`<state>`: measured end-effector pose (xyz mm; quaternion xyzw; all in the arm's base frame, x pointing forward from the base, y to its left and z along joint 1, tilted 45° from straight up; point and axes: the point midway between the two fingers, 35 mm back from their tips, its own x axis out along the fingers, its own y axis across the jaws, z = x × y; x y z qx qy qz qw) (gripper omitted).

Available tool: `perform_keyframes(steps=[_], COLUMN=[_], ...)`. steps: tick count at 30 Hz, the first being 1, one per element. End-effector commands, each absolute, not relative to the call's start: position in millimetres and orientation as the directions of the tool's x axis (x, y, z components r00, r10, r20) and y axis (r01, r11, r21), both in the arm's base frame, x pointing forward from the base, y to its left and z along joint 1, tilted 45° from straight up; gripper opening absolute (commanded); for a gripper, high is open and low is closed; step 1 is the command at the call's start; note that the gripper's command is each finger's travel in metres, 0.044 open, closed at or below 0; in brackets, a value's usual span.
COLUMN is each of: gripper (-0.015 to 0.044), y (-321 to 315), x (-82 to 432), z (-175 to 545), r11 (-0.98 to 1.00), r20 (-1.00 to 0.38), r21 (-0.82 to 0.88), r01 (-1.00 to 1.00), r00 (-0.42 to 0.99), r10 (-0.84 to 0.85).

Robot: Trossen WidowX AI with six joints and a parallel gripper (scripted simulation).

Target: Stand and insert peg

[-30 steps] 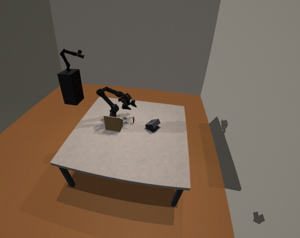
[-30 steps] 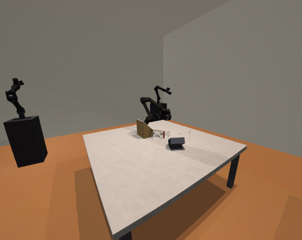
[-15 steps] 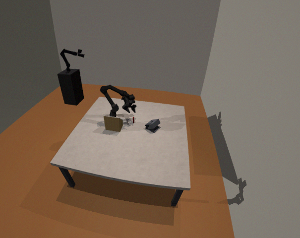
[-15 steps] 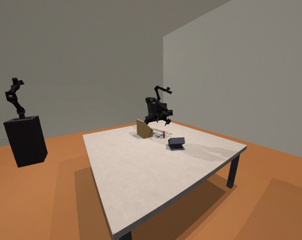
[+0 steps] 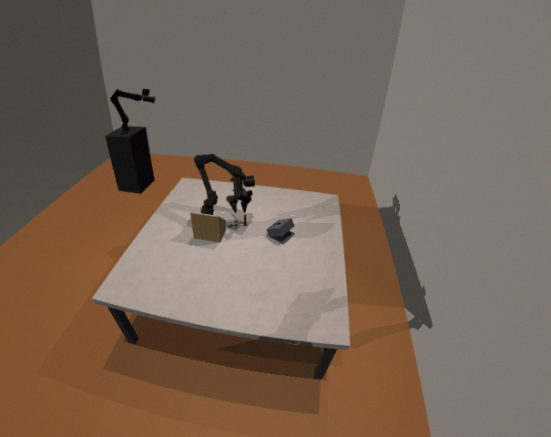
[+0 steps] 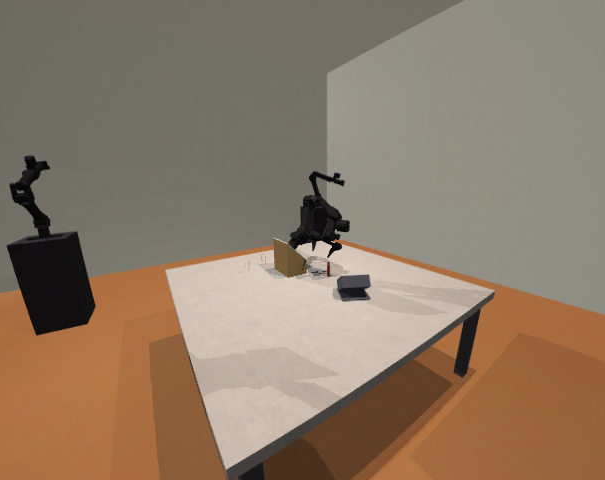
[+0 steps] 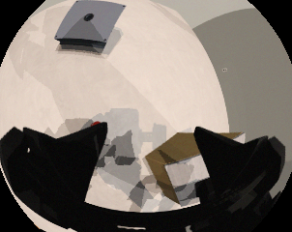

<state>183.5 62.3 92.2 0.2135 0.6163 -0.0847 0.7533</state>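
Note:
The red peg [image 5: 244, 220] [image 6: 328, 269] stands upright on the table, free of the gripper. In the wrist view only a bit of red [image 7: 96, 124] shows at the left finger's tip; the finger hides the rest. Its white band cannot be made out. My gripper [image 5: 239, 211] [image 6: 322, 253] [image 7: 151, 127] is wide open and empty, pointing down above the table, higher than the peg and a little to its side. The grey sloped panel [image 5: 279, 228] [image 6: 353, 282] [image 7: 77, 30] stands beyond the peg. Its single dark hole [image 7: 89, 17] shows in the wrist view and is empty.
A brown wedge-shaped block [image 5: 207, 228] [image 6: 288, 259] [image 7: 172, 145] stands on the table [image 5: 209, 282] [image 6: 271, 330] near the peg, on the other side from the panel. In the wrist view it lies partly behind the right finger. Another arm stands on a black pedestal [image 5: 130, 159] off the table.

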Motion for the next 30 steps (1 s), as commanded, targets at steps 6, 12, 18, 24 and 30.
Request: perform_keyframes(steps=[6, 12, 18, 24, 30], gripper=[0.0440, 0.0440, 0.0440, 0.0440, 0.0440], y=[72.5, 77.5, 78.3, 77.6, 78.9], x=[185.6, 193.3, 207.1, 211.4, 211.4], z=[90.2, 95.1, 104.2, 107.0, 105.7], r11=[0.864, 0.797, 0.686, 0.652, 0.650], r20=[-0.937, -0.863, -0.748, -0.714, -0.714], r21=[0.338, 0.463, 0.600, 0.633, 0.631], r01=[0.373, 0.387, 0.412, 0.418, 0.423], r00=[0.054, -0.010, -0.018, -0.011, -0.011], r10=[0.344, 0.506, 0.664, 0.700, 0.700])
